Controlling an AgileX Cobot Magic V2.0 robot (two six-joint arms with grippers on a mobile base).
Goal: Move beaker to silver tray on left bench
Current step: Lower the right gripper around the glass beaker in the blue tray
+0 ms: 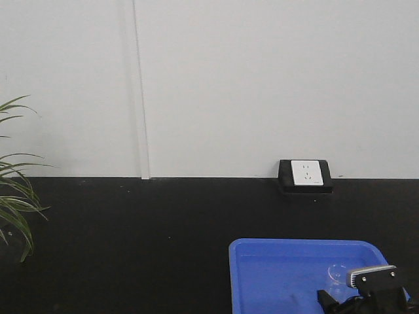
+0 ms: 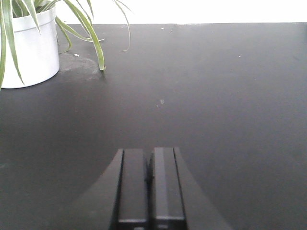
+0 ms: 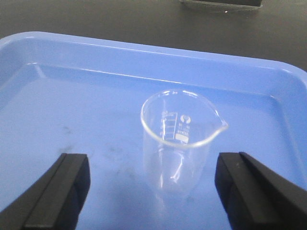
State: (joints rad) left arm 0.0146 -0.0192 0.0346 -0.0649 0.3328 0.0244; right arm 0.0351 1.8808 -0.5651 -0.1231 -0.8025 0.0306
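The beaker (image 3: 177, 143), small and clear with white printed marks and a pour spout, stands upright in a bright blue tray (image 3: 72, 52). My right gripper (image 3: 152, 165) is open. Its black fingers (image 3: 62, 187) stand wide on either side of the beaker, a little short of it and not touching it. In the front view the beaker (image 1: 339, 271) shows faintly at the lower right, just beyond the right arm's wrist (image 1: 372, 277). My left gripper (image 2: 149, 158) is shut and empty, low over the black bench (image 2: 216, 96). The silver tray is out of view.
The blue tray (image 1: 262, 261) lies on the black worktop (image 1: 131, 222) in front of a white wall. A black-framed wall socket (image 1: 306, 175) sits behind it. A white pot (image 2: 29, 52) with a long-leaved plant (image 1: 13, 203) stands at the far left.
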